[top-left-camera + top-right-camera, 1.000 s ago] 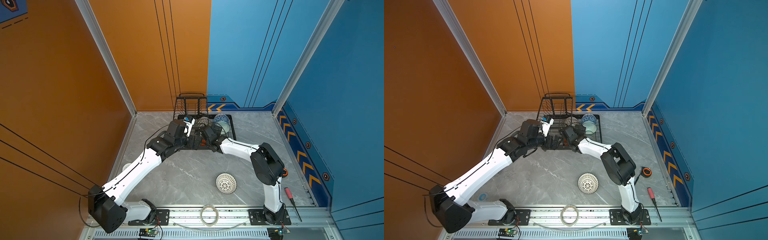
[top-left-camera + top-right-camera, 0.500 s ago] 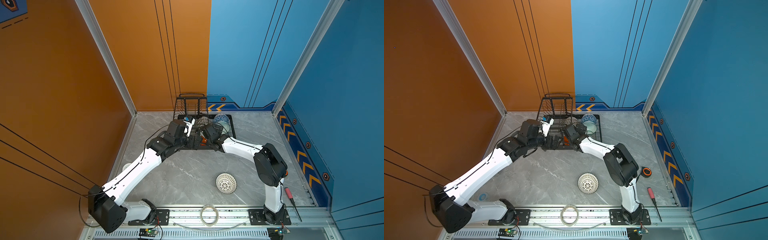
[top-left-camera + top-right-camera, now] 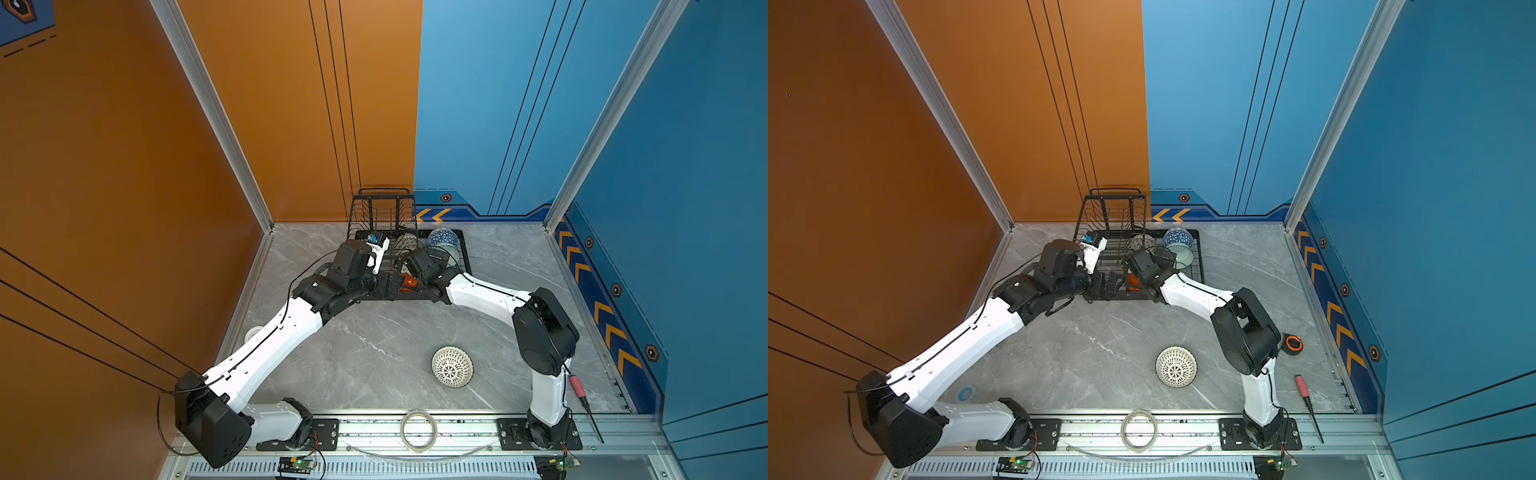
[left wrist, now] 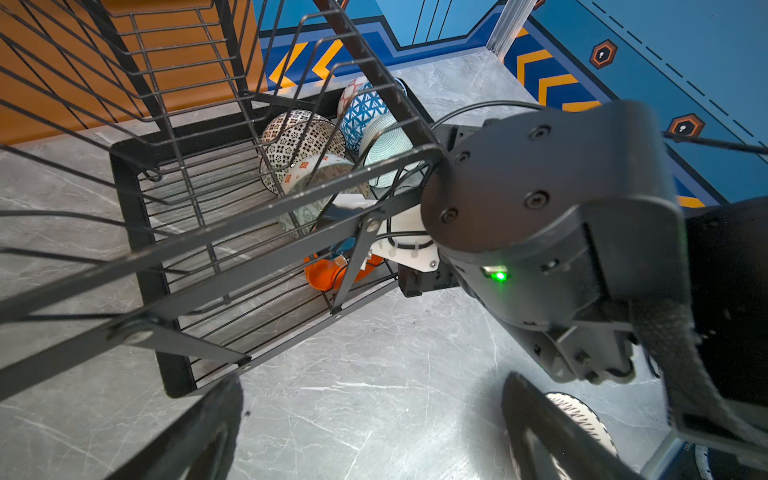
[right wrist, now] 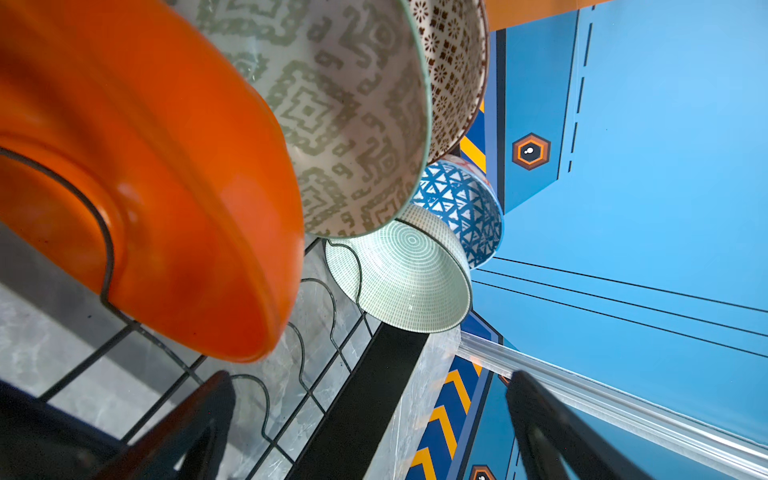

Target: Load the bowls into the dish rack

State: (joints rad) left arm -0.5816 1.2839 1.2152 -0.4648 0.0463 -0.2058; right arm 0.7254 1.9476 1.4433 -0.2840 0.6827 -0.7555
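Observation:
The black wire dish rack (image 3: 465,266) (image 3: 1200,257) stands at the back wall. Leaning in its lower tray are the orange bowl (image 5: 166,187) (image 4: 322,274), the maze-patterned bowl (image 5: 332,112), the dark-dotted bowl (image 4: 299,141), the blue triangle bowl (image 5: 461,199) and the pale mint bowl (image 5: 407,270). My right gripper (image 5: 374,419) is open and empty inside the tray, one finger just beside the orange bowl. My left gripper (image 4: 370,432) is open and empty over bare table at the rack's front left corner (image 4: 178,382). A white lattice bowl (image 3: 452,366) (image 3: 1176,367) stands upright on the table.
A small white jar (image 3: 253,332) sits by the left wall under my left arm. A tape ring (image 3: 418,430) lies on the front rail. A red screwdriver (image 3: 584,399) and an orange-black disc (image 3: 1293,343) lie at the right. The rack's raised basket (image 3: 384,216) overhangs the tray's left part.
My right arm's elbow has swung a little to the right while its wrist stays at the rack. The left arm and the bowls have not moved.

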